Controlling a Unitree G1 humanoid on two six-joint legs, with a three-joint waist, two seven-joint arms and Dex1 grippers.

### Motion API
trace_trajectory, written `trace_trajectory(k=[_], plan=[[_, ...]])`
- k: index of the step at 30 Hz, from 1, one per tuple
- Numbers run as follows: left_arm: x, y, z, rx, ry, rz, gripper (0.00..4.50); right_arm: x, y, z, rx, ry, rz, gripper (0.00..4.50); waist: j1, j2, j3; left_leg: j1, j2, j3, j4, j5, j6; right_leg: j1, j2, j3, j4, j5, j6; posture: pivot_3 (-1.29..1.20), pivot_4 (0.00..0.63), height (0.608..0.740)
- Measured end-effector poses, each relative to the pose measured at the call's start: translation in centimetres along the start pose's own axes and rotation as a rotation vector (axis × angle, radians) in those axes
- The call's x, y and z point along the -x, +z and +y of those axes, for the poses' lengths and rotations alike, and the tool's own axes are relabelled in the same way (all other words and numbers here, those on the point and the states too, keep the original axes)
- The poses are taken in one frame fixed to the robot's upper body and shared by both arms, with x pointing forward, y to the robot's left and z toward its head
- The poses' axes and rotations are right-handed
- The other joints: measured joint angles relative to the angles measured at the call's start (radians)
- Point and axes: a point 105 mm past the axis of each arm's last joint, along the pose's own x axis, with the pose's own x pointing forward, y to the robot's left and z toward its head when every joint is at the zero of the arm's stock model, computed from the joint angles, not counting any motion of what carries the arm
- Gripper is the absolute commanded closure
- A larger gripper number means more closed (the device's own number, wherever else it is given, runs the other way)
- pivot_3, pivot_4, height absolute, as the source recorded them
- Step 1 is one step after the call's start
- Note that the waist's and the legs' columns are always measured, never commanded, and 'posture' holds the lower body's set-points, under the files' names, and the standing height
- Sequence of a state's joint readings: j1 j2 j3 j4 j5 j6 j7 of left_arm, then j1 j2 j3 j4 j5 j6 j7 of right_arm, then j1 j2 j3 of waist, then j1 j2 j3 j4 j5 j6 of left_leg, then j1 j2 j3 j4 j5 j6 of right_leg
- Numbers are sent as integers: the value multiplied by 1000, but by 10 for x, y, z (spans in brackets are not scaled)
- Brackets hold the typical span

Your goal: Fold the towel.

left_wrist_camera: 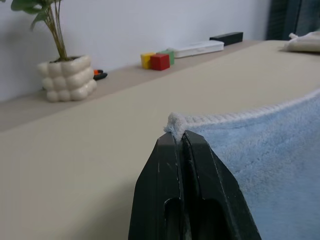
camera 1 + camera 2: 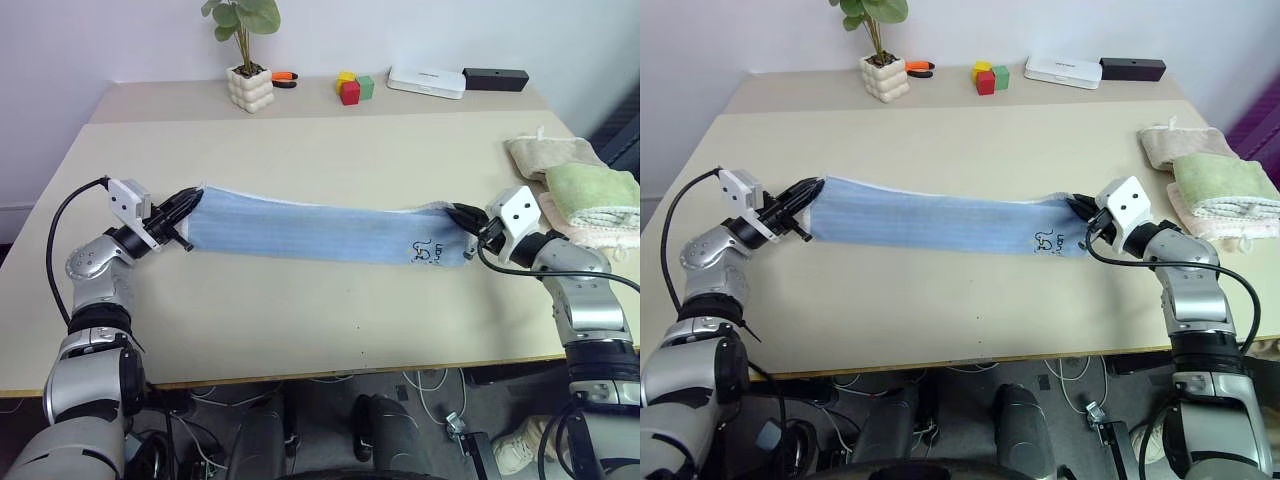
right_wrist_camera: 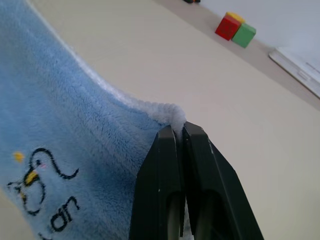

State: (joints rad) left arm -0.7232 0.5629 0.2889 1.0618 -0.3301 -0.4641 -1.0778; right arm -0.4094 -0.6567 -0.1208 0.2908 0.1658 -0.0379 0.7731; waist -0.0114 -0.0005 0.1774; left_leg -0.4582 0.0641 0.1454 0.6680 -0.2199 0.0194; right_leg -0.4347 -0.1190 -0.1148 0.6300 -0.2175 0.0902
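Light blue terry towel stretched in a band above the beige bench. Left pincer pinches one white-hemmed corner; right pincer pinches the opposite corner, near the dark embroidered mark.

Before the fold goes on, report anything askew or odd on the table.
Nothing looks damaged or spilled. The light blue terry towel hangs stretched between the left gripper and right gripper, each shut on a hemmed corner; it runs slightly aslant across the table.
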Motion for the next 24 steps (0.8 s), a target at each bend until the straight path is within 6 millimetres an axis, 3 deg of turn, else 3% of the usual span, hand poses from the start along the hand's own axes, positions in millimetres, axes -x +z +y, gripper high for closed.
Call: trace_trajectory(k=[9, 16, 19, 24], plan=[[-2, -21, 4, 198, 65, 76, 4500, -8, -9, 10, -17, 17, 22, 4464, -3, 0, 0, 0, 0, 0, 0, 0, 0, 0, 0, 0, 0, 0, 0, 0, 150, 740], [-2, -23, 6, 211, 91, 84, 4500, -14, -15, 10, -28, -16, 44, 4464, 0, 0, 0, 0, 0, 0, 0, 0, 0, 0, 0, 0, 0, 0, 0, 0, 150, 740], [-2, -25, 5, 233, 81, 89, 3517, -14, -17, 11, -57, -2, 49, 3545, -2, 0, 0, 0, 0, 0, 0, 0, 0, 0, 0, 0, 0, 0, 0, 0, 150, 740], [-2, -24, 4, 233, 70, 87, 1127, -15, -22, 10, -88, -2, 72, 1106, -1, 0, 0, 0, 0, 0, 0, 0, 0, 0, 0, 0, 0, 0, 0, 0, 150, 740]])
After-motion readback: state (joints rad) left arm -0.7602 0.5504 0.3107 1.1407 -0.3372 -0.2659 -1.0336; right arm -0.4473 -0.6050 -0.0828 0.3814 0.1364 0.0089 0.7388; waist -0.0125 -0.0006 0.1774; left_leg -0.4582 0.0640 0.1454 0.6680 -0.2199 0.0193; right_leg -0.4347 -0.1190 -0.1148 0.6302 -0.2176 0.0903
